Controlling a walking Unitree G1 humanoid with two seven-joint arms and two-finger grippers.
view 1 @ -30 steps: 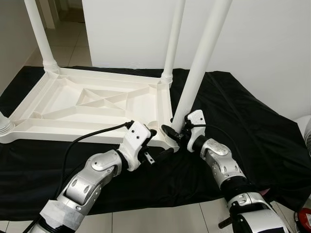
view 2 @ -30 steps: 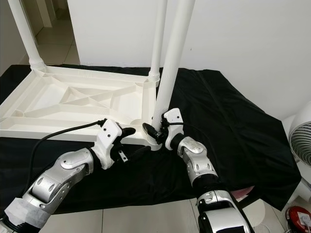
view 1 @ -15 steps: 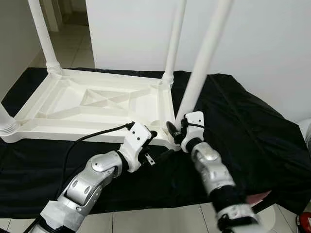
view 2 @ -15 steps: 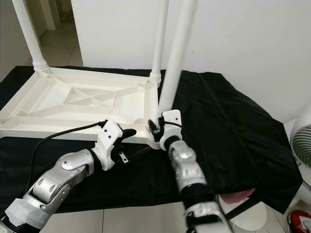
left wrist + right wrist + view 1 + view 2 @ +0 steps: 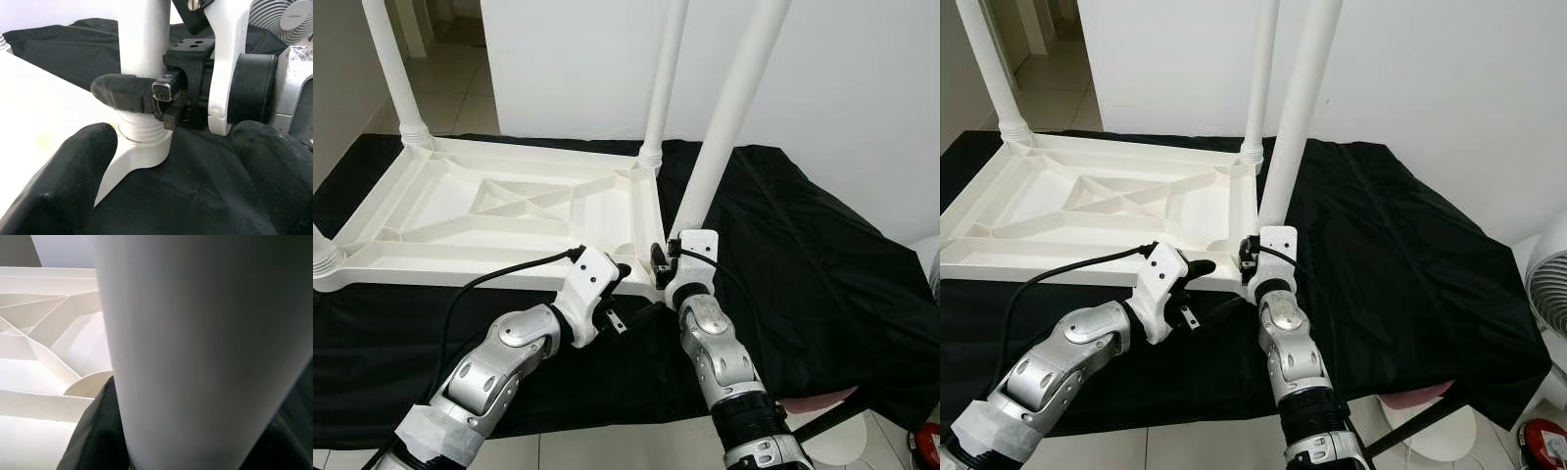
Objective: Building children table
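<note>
two right gripper (image 5: pixel 663 262) fingers clamp the table leg (image 5: pixel 729 108) base; left gripper (image 5: pixel 631 294) fingers, seemingly apart, wait beside it.

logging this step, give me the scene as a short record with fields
surface: black cloth over a work table
table: white tabletop lying upside down on the cloth
legs: far legs upright in their corners; near right leg standing in its corner socket
right claw: shut on the near right leg just above its threaded base
left claw: open, low by the same corner, apart from the leg
other: fan at the right edge
</note>
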